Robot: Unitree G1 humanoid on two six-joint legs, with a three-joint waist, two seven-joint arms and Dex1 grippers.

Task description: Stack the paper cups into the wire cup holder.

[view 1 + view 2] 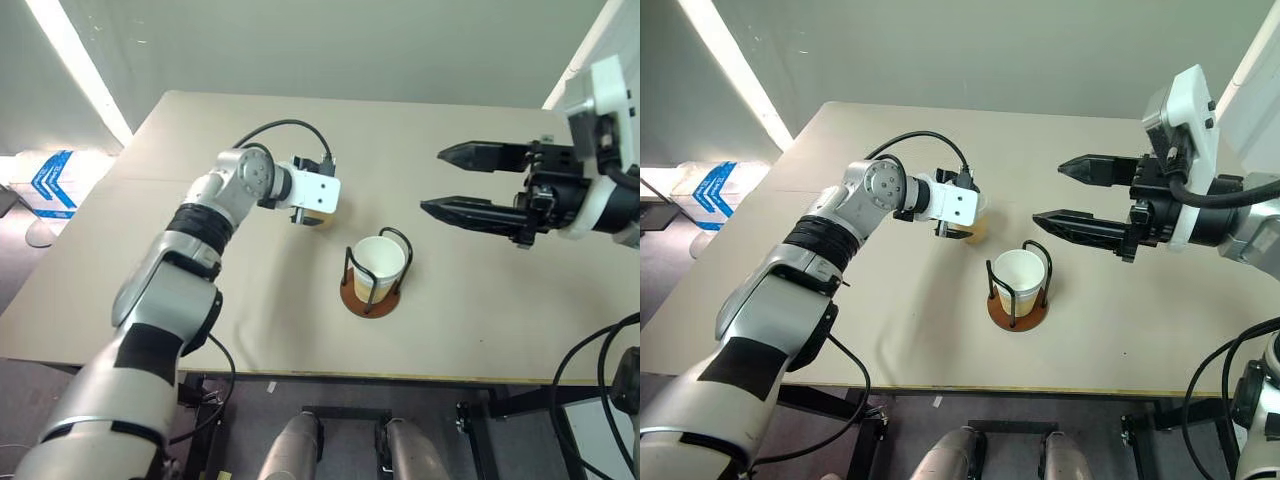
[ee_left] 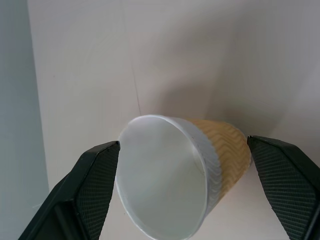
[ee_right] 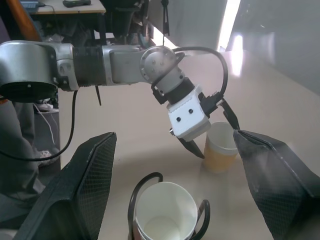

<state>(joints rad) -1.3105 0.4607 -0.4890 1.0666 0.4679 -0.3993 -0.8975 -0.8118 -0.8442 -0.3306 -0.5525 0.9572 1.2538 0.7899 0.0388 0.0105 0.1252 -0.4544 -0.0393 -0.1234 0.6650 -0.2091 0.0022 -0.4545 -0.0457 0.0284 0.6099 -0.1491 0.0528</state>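
Note:
One paper cup (image 3: 220,150) stands upright on the table, white at the rim and yellow-tan below. My left gripper (image 2: 184,142) is open, with one finger on each side of the cup (image 1: 978,232); it is not shut on it. Another paper cup (image 1: 378,262) sits inside the wire cup holder (image 1: 1025,318), a reddish-brown disc with black wire loops, near the table's front middle. My right gripper (image 1: 1052,192) hovers open and empty above the table to the right of the holder, its fingers (image 1: 465,212) pointing left toward the left gripper (image 3: 212,132).
The tan table (image 1: 200,300) ends in a front edge just in front of the holder, with dark frame parts and floor below it. A black cable (image 1: 285,126) loops over my left wrist. A blue and white object (image 1: 50,180) lies off the table's left side.

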